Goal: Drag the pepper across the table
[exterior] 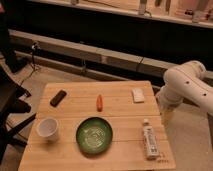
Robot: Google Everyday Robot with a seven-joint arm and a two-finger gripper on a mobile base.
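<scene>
Pepper [99,102] sits mid-table [75,109], just behind the green plate [78,134], long axis pointing away from me. My gripper [166,117] hangs by the table's right edge, well apart, pepper off to its left. Can't tell if it's open or holding anything. White tube [150,141] label's unreadable.

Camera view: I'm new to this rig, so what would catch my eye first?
The green plate stands out at the front middle of the wooden table, with the small orange-red pepper lying just behind it. The white robot arm bends beside the table's right edge in the picture; its gripper hangs down there.
</scene>
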